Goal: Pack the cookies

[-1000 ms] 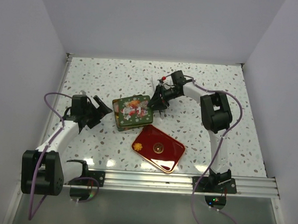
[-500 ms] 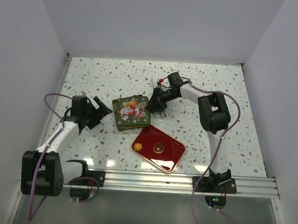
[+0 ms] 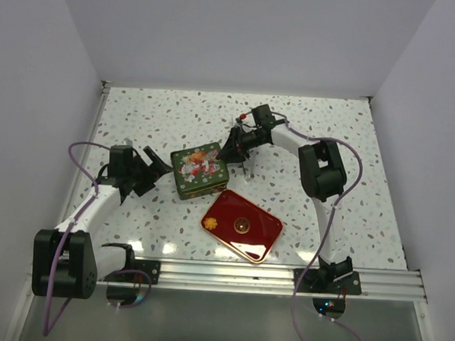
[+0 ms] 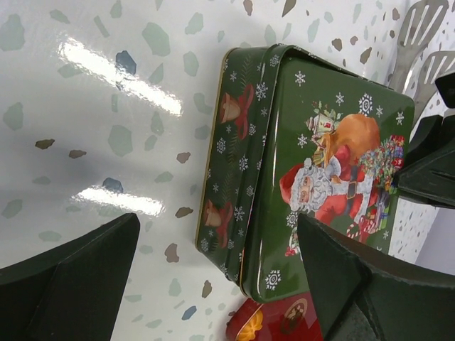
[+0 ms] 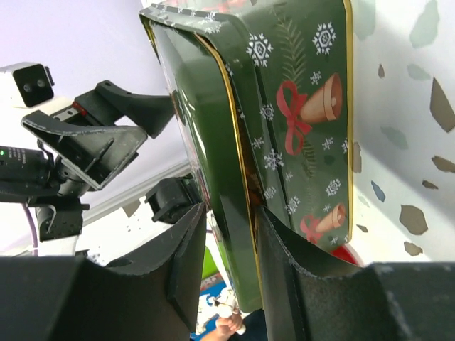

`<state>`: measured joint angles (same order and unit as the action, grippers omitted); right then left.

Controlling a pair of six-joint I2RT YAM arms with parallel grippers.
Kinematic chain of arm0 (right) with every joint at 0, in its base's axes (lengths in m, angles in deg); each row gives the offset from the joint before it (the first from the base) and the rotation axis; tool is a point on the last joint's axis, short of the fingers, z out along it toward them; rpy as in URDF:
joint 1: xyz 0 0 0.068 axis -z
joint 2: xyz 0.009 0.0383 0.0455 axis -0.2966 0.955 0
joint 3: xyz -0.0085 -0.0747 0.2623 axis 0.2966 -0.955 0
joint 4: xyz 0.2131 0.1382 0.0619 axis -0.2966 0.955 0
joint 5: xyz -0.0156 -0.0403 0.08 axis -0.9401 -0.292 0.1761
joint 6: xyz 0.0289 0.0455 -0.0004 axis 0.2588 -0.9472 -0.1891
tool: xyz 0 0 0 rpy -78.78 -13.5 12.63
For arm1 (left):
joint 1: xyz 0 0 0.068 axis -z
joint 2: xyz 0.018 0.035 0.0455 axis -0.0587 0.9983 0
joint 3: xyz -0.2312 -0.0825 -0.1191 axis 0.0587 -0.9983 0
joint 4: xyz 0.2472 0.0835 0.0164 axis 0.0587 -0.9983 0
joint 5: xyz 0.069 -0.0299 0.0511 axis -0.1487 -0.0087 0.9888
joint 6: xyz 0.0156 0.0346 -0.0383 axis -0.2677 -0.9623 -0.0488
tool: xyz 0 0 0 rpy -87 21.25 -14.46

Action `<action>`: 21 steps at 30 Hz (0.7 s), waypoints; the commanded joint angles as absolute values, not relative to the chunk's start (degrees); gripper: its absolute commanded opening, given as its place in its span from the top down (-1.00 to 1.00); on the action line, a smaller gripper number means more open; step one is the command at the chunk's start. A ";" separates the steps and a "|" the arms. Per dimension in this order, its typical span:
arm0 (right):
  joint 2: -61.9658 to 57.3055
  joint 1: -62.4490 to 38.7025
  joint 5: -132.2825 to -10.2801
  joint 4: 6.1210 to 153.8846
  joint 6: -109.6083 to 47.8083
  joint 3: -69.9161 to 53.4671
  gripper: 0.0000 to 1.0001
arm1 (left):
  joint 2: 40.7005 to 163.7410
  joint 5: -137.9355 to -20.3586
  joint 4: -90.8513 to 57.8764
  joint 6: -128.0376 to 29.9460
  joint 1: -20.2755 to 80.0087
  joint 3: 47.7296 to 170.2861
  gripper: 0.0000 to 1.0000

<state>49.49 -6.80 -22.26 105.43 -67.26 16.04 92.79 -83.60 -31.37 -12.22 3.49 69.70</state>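
The green Santa tin (image 3: pixel 200 170) sits mid-table. My right gripper (image 3: pixel 233 146) is shut on the far right edge of its lid (image 5: pixel 213 142), and that edge stands slightly apart from the tin's base (image 5: pixel 306 106). My left gripper (image 3: pixel 150 170) is open and empty just left of the tin (image 4: pixel 313 163), not touching it. An orange flower-shaped cookie (image 3: pixel 209 224) and a dark round cookie (image 3: pixel 242 225) lie on a red tray (image 3: pixel 262 237) in front of the tin. The flower cookie (image 4: pixel 250 328) also shows in the left wrist view. The inside of the tin is hidden.
The red tray's far corner (image 4: pixel 284 323) touches or lies just under the tin's near edge. The speckled tabletop (image 3: pixel 351 146) is walled at the back and both sides. A metal rail (image 3: pixel 230 274) runs along the near edge.
My right gripper has moved a little left and back, holding the lid's edge. The tin's lid has shifted slightly left. My left arm has hardly moved.
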 commanded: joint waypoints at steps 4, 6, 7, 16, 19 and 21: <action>52.47 -7.71 -23.81 103.75 -68.73 17.74 0.22 | 92.82 -85.74 -27.29 -13.87 3.37 69.36 -0.96; 52.73 -7.71 -23.90 103.23 -68.65 17.22 0.18 | 93.08 -85.91 -27.21 -14.22 3.37 69.53 -0.96; 52.82 -7.71 -24.25 103.31 -68.73 17.13 0.17 | 93.17 -86.00 -27.20 -14.39 3.37 69.53 -0.96; 52.65 -7.71 -26.45 108.41 -64.43 16.86 0.08 | 94.58 -86.27 -27.38 -15.18 3.37 70.50 -0.96; 51.94 -7.71 -27.50 110.25 -63.20 17.21 0.03 | 95.02 -86.27 -27.38 -15.36 3.37 70.76 -0.96; 51.68 -7.71 -28.64 112.97 -61.53 18.61 -0.02 | 95.28 -86.27 -27.21 -15.27 3.37 70.94 -0.96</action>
